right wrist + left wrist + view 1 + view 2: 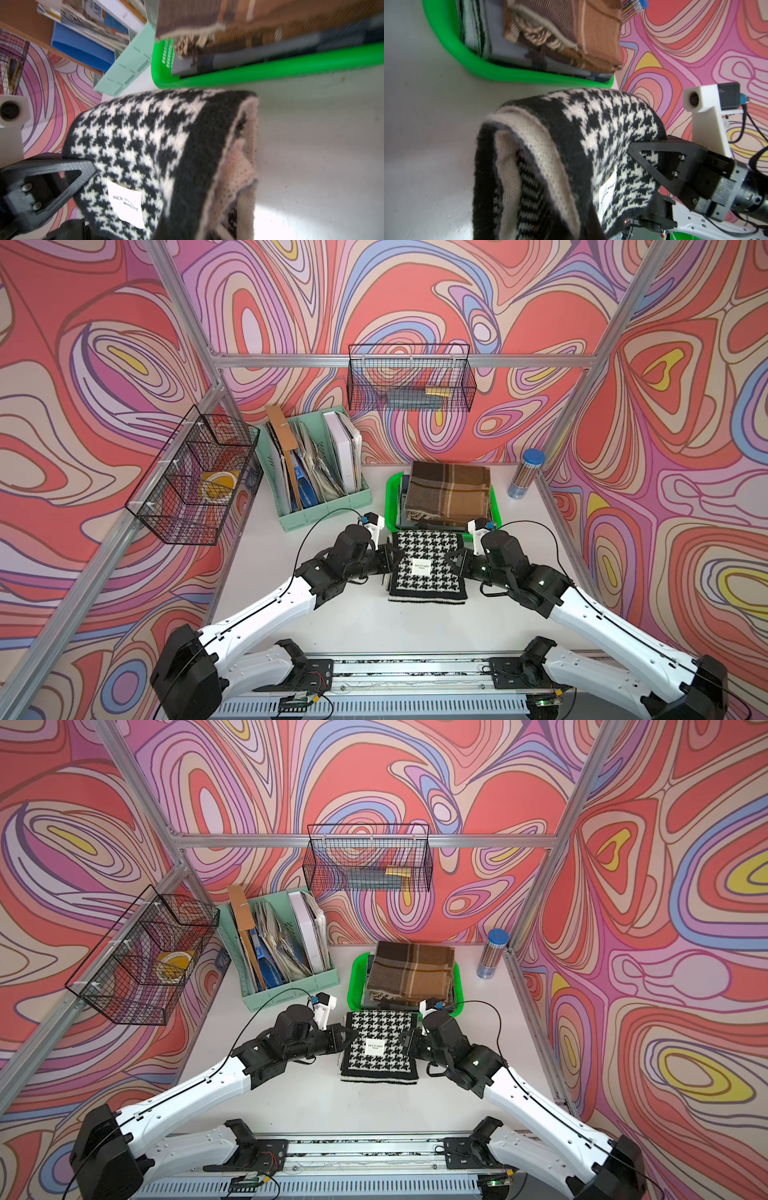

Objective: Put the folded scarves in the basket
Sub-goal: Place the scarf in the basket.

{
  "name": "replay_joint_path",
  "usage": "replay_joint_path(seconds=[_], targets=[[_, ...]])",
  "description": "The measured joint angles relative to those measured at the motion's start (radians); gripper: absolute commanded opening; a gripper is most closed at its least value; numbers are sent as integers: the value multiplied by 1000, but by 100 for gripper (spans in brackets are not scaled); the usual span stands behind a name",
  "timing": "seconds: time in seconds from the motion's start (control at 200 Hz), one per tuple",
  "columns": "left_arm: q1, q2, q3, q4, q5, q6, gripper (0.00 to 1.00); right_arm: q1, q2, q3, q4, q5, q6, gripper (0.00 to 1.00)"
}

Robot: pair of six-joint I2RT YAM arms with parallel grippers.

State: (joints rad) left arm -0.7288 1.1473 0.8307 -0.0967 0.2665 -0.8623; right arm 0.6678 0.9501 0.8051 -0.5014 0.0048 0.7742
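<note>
The folded scarf point(428, 568) point(380, 1048) is black-and-white houndstooth with a white label and is held up above the white table just in front of the basket. My left gripper point(388, 560) point(347, 1038) is shut on its left edge and my right gripper point(457, 562) point(409, 1040) is shut on its right edge. In both wrist views the scarf point(591, 135) point(155, 135) arches up between them and hides each camera's own jaws. The bright green basket point(390, 497) point(355, 977) point(467, 56) point(270, 66) holds a stack of folded scarves with a brown plaid one point(449, 489) on top.
A mint file organizer point(316, 472) full of papers stands left of the basket. Black wire baskets hang on the back rail point(409, 379) and the left rail point(195, 481). A tall cylinder with a blue lid point(525, 475) stands at the back right corner.
</note>
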Motion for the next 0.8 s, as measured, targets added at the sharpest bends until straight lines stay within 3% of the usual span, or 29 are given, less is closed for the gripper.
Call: replay_joint_path(seconds=[0.195,0.36,0.566,0.801], targets=[[0,121,180,-55,-39,31,0,-4,111,175,-113,129,-85,0],[2,248,361,-130,-61,81,0,-45,190,288,-163,163,-153,0],[22,359,570,-161,-56,131,0,-138,259,424,-166,154,-228,0],[68,512,783,-186,-10,140,0,-287,340,545,-150,46,-288,0]])
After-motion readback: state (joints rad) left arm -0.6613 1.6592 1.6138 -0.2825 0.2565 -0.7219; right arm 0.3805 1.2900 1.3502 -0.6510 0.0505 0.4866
